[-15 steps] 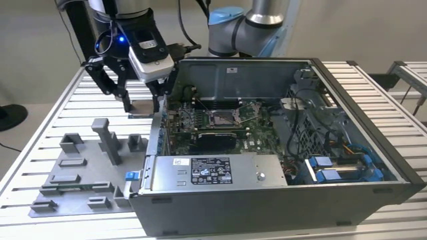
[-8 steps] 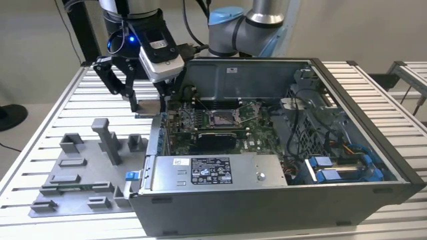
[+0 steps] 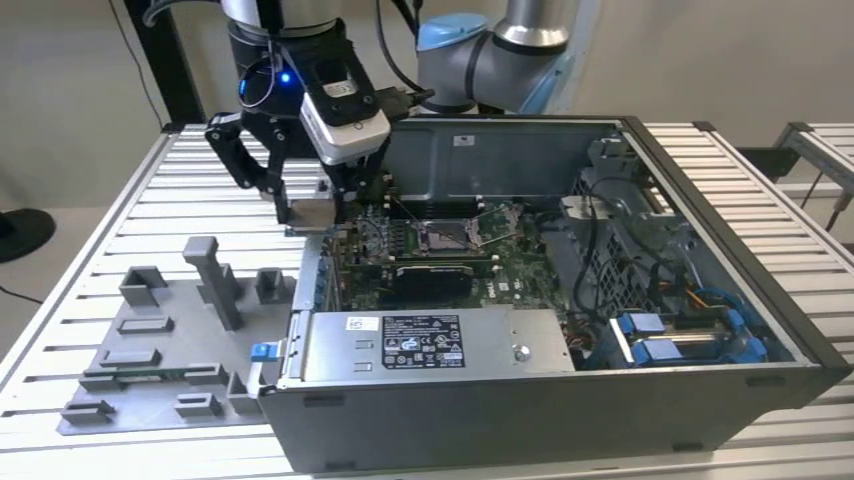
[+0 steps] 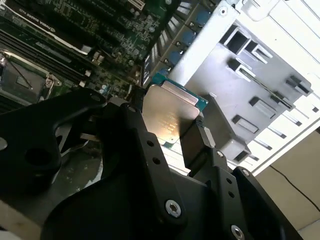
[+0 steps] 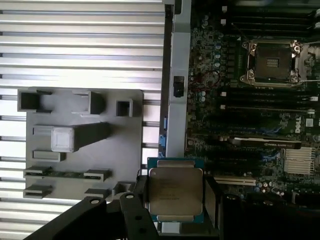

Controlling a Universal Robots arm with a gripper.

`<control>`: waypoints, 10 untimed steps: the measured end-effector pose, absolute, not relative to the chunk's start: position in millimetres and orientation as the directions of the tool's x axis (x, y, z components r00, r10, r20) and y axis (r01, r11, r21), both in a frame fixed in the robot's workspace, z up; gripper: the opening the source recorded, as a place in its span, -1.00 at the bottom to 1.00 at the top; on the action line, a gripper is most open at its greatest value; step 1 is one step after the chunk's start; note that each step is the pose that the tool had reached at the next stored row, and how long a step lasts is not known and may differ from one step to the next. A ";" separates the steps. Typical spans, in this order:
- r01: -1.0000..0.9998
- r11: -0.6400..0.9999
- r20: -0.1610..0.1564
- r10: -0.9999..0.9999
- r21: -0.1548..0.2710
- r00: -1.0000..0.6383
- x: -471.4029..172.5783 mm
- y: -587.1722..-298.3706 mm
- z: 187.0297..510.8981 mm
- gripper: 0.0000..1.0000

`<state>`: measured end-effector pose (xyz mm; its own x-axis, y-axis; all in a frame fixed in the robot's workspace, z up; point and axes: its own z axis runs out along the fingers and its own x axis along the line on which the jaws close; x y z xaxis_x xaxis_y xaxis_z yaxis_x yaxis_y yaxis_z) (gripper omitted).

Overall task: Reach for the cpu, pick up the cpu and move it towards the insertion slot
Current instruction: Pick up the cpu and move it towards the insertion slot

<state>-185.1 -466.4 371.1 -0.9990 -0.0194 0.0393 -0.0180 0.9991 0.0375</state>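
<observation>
The gripper point(image 5: 176, 200) has its jaws closed on the cpu point(image 5: 175, 194), gripping only its edges, hanging over the case wall point(image 5: 172, 90). Risky bit: a tilted chip could slip before reaching the insertion slot point(image 5: 272, 62).

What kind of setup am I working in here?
Likely a lab bench for PC assembly tests: an open computer case on a slatted metal table, a grey parts fixture beside it, the claw holding the cpu.

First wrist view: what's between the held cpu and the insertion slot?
In the first wrist view, green motherboard with long black slots lies between the cpu, held in the gripper, and the insertion slot.
</observation>
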 end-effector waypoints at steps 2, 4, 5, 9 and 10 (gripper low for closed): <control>-0.018 0.999 0.040 -0.019 0.037 -0.999 -181.4 -466.4 371.1 -1.00; -0.018 0.999 0.041 -0.019 0.037 -0.999 -176.0 -466.4 371.1 -1.00; -0.018 0.999 0.041 -0.019 0.038 -0.999 -174.1 -466.4 371.1 -1.00; -0.018 0.999 0.043 -0.019 0.038 -0.999 -166.6 -466.4 371.1 -1.00; -0.018 0.999 0.044 -0.019 0.037 -0.999 -164.4 -466.4 371.1 -1.00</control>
<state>-164.4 -466.4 371.1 -0.9988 -0.0194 0.0444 -0.0177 0.9991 0.0375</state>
